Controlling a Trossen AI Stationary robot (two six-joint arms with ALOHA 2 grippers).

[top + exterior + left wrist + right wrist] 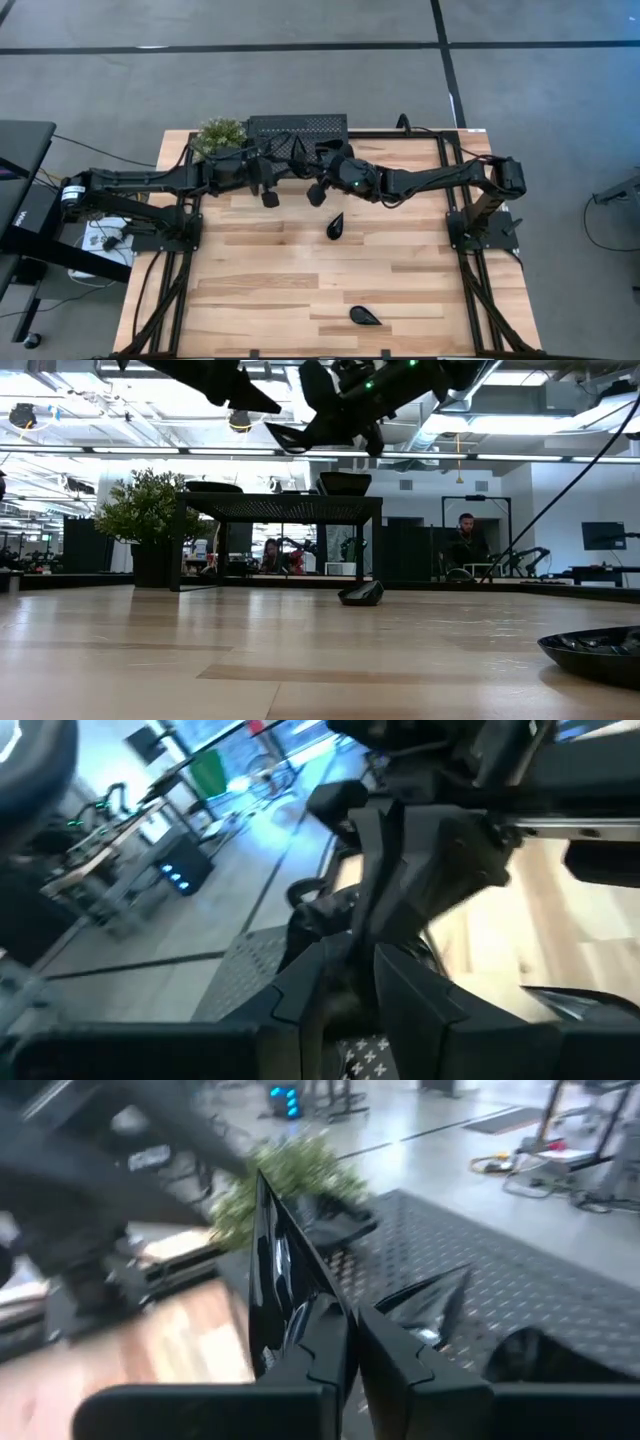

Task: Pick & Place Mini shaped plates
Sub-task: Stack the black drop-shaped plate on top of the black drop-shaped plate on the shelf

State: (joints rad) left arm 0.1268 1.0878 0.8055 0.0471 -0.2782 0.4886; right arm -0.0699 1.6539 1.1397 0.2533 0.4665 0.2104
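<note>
My right gripper [350, 1355] is shut on one glossy black mini plate [275, 1270] and hangs high over the table's far middle, in front of the black perforated rack [297, 128]. My left gripper [355, 1005] stands open just to its left [270, 196], with nothing between its fingers. Other black plates lie flat on the rack top [430, 1305]. One plate [335, 226] rests on the wood at mid-table. A further plate [365, 316] lies near the front edge. My right gripper pinches the plate's rim [300, 1330] between its two fingers. The fingers come about level from the table's right side. The plate stands on edge above the fingers, lifted clear of the table and the rack.
A green potted plant [220, 135] stands left of the rack at the far edge. Both arms meet over the far middle. The wooden table [260, 290] shows bare planks in its near half. A person shows in the room beyond the table [466, 540].
</note>
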